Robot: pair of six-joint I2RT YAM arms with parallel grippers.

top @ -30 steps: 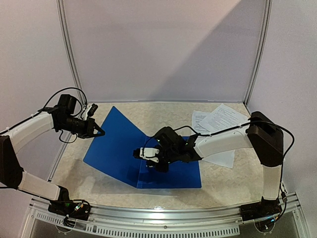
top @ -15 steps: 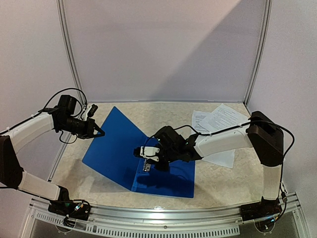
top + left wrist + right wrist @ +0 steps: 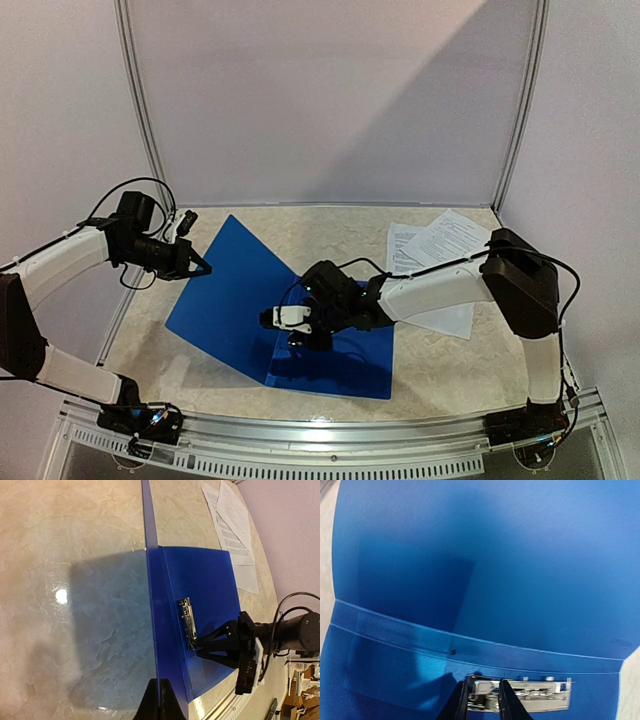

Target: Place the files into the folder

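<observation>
Folder, near panel: the royal-blue flat rectangular folder (image 3: 345,365) is lying open at the near centre of the beige marble-patterned table (image 3: 450,375), with one panel resting flat on the tabletop.
Clip: the silver metal clip (image 3: 187,622) is sitting on that flat panel, just beside the spine fold and running along it.
Right gripper: the right gripper (image 3: 483,686) is hanging directly over the near end of the clip, with a black finger coming down on each side of it.
Right gripper state: the jaws are standing slightly apart with the metal between them. Whether they are pinching the clip or only straddling it cannot be told.
Right arm: it is rising from its base at the near right corner and bending at a black elbow on the right. Its white forearm is reaching left toward the table's centre, with the wrist tipping downward.
Folder, raised cover: the other panel is slanting up and away to the left from the spine, lifted off the table and casting a shadow beneath.
Left gripper: the left gripper (image 3: 203,268) is meeting the cover at the middle of its outer left edge, with the thin blue edge running between its fingertips.
Left gripper state: the jaws are clamping tight on that cover edge and holding it up.
Left arm: it is climbing from the near left corner and swinging out to the left. Its white forearm is coming back rightward, and the gripper is pointing right and slightly down.
Sheets: the white paper sheets printed with black text (image 3: 445,240) are lying fanned and overlapping at the far right of the table. They are outside the folder, partly under the right forearm and well apart from both grippers.
</observation>
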